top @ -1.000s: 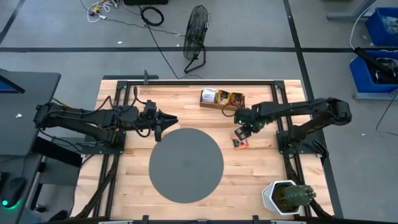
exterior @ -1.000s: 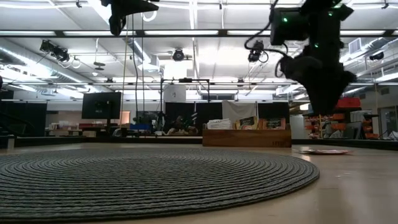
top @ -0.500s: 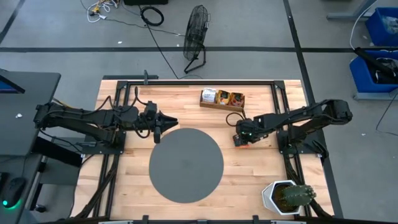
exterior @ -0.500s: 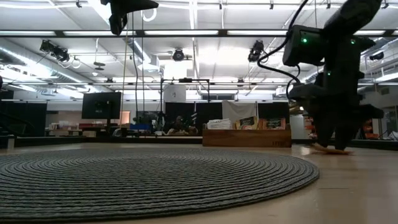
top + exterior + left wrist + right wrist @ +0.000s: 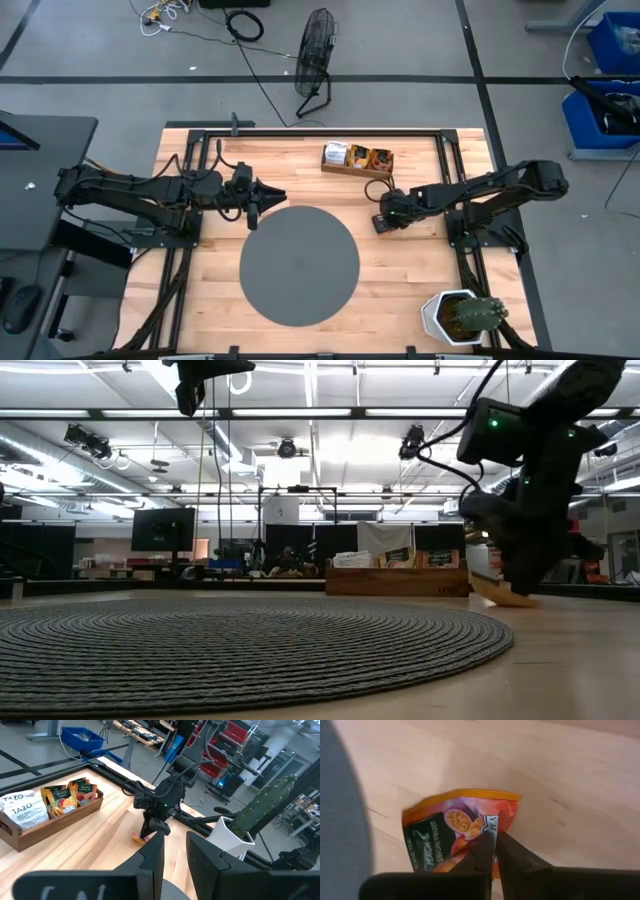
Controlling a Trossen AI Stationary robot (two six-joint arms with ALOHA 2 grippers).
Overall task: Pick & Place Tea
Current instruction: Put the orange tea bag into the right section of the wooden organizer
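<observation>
Round grey woven mat (image 5: 299, 264) at table centre; potted green cactus in white pot (image 5: 462, 316) near right corner; black floor fan (image 5: 315, 62) beyond far edge

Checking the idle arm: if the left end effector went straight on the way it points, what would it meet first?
Probably nothing near: the left end effector points across bare table toward the right end effector; depth unclear.
</observation>
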